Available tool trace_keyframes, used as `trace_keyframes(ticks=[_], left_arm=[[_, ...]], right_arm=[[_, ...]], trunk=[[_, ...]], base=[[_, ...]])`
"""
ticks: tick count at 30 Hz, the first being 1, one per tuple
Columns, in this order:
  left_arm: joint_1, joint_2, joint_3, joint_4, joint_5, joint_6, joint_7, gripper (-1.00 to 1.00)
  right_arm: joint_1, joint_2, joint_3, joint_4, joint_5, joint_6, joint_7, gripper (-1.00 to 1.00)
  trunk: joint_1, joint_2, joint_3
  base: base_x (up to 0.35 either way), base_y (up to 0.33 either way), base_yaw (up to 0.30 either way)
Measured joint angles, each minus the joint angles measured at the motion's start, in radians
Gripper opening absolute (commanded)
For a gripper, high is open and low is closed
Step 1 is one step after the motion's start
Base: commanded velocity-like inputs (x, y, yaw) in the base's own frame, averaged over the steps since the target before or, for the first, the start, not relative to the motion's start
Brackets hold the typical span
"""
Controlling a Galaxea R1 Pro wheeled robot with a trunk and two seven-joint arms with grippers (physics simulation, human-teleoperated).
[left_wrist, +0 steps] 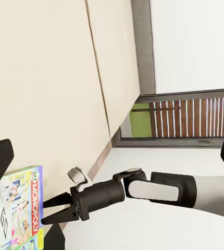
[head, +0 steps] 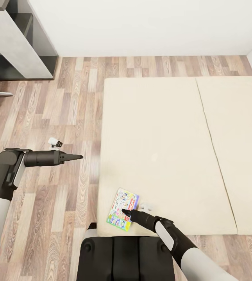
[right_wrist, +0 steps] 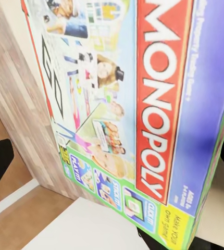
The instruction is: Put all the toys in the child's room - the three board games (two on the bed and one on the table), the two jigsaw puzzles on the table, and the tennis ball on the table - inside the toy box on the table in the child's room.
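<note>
Head view is giving me the bed [head: 161, 148], its beige mattress taking up the middle and right, with one board game [head: 122, 209] lying flat near the mattress corner closest to the robot. My right gripper [head: 124, 212] is sitting over that box, fingertips on or just above its lid; from here I cannot tell whether the fingers are apart or together. My left gripper [head: 78, 157] is hanging over the wood floor [head: 63, 101] beside the bed, well apart from the box, its fingers looking drawn together to a point. A grey desk [head: 18, 43] is showing at the upper left.

Left wrist view is showing me what the head camera is not: the right gripper [left_wrist: 48, 212] from the side, its two fingers spread apart with a clear gap, tips right at the edge of the board game [left_wrist: 19, 211].

Right wrist view is looking straight down at the board game [right_wrist: 143, 104], where I am reading MONOPOLY on its red band, the box resting on the mattress edge with floor [right_wrist: 18, 135] beside it.
</note>
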State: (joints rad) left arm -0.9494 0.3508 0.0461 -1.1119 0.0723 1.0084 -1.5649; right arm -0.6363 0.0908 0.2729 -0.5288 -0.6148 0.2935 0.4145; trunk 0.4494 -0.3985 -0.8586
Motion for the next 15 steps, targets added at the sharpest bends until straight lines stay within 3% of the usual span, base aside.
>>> trace_keyframes(ticks=[15], left_arm=[[0.0,0.0,0.0,0.0,0.0,0.0,0.001,1.0]], right_arm=[[0.0,0.0,0.0,-0.001,0.0,0.0,0.001,1.0]], trunk=[[0.0,0.0,0.0]], base=[[0.0,0.051,0.0]])
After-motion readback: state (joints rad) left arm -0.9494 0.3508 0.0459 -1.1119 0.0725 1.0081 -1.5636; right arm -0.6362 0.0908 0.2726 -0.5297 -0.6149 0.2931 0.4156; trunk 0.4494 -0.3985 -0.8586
